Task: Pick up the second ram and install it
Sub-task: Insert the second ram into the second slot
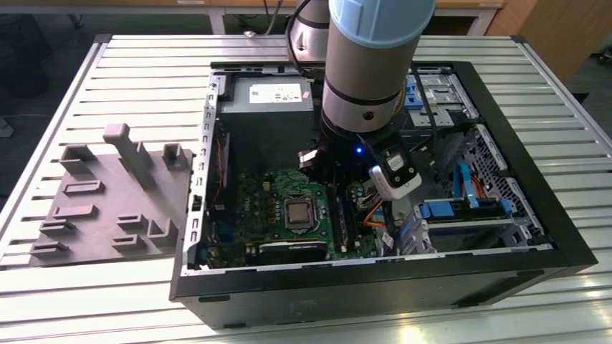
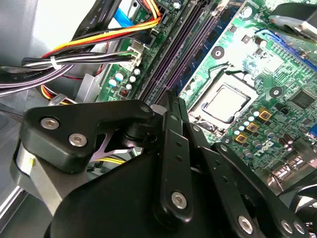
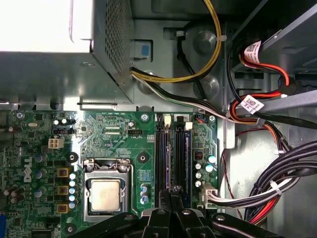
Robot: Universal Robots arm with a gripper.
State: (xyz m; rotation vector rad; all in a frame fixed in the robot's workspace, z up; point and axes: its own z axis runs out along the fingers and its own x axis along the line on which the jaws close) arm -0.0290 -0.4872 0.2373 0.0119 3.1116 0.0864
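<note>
The computer case (image 1: 535,236) lies open on the slatted table (image 1: 143,64). Inside it, near the front, lies the green board (image 1: 258,215) with a square silver chip (image 1: 299,213) in the middle.

Just right of that chip, the arm (image 1: 368,64) reaches down. Its black tool (image 2: 174,106) has its two fingers (image 2: 170,119) pressed together, and I can see nothing pinched between them. The tips are down at the long black slots (image 3: 161,153), toward their far end.

The second ram (image 3: 169,158) looks like the long, thin, dark strip standing in a slot just past the tips. I cannot tell for sure if the tips touch it.

Farther back is a grey metal box (image 1: 268,97) at the far wall of the case. On the right side there are blue parts (image 1: 445,209) and a bunch of wires (image 3: 267,193).

The exterior view shows a grey tray (image 1: 105,208) with little stands, on the table to the left of the case. The first wrist view looks straight down on the slots and shows their white clips (image 3: 167,119) at the far end. The second wrist view looks along the fingers from behind and shows orange and yellow wires (image 2: 109,34) beside the slots.
</note>
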